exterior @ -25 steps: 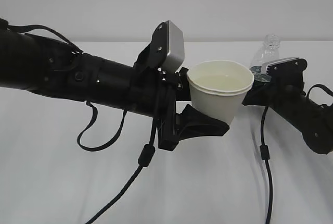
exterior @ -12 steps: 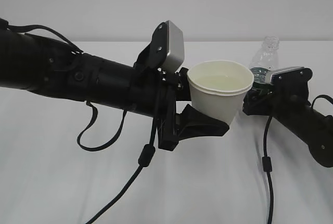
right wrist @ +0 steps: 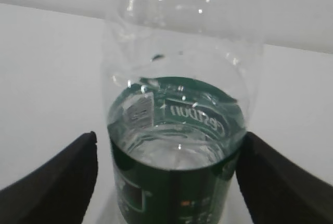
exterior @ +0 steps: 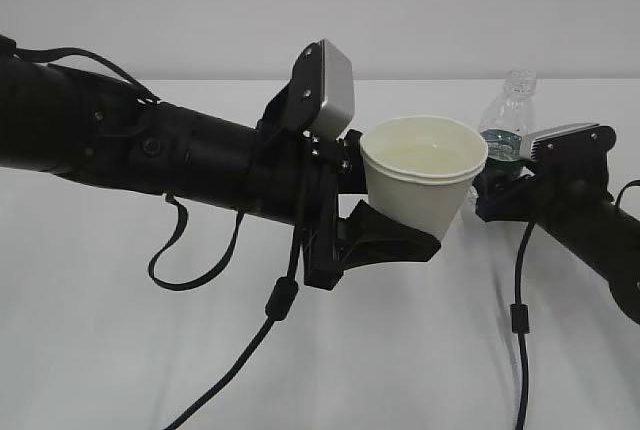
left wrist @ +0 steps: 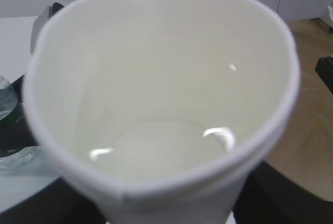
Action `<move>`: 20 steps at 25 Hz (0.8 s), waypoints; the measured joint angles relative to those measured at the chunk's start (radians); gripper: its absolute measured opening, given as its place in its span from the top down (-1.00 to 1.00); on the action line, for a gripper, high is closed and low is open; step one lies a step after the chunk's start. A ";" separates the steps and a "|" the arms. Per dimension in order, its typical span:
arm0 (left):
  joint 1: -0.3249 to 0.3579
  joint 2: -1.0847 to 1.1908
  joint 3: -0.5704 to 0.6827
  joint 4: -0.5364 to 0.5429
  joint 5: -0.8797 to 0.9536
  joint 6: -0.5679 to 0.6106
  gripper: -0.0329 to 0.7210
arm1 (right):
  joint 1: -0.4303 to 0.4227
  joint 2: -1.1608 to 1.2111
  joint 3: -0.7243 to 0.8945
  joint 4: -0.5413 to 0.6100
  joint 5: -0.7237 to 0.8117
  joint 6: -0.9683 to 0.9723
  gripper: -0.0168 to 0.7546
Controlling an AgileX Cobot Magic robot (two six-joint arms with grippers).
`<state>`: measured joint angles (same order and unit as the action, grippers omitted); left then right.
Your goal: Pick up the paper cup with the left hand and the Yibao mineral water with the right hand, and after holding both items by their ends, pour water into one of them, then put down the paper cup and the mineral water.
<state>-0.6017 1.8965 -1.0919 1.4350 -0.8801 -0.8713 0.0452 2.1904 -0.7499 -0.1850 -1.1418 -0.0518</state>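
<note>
White tabletop (exterior: 90, 350), pale wall; left jaws grasp paper cup (exterior: 422, 175); right jaws released around bottle (right wrist: 177, 146).

Cream-white, plain paper cup (exterior: 424, 174) with pale water inside. Clear plastic Yibao mineral water (right wrist: 177, 140) banded by a dark green label with white text. White bench (exterior: 100, 350); black left hand (exterior: 395, 225) and right hand (exterior: 492, 190), each with a grey camera box.
</note>
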 joint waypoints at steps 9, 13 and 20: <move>0.000 0.000 0.000 0.000 0.000 0.000 -0.27 | 0.000 -0.073 0.073 0.020 -0.002 -0.015 -0.67; 0.000 0.000 0.000 0.000 0.000 0.000 -0.27 | 0.000 -0.111 0.110 0.022 -0.004 -0.018 -0.67; 0.000 0.000 0.000 0.000 0.000 0.000 -0.27 | 0.000 -0.190 0.177 0.028 -0.004 -0.018 -0.67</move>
<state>-0.6017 1.8965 -1.0919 1.4350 -0.8801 -0.8713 0.0452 2.0008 -0.5733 -0.1573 -1.1455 -0.0703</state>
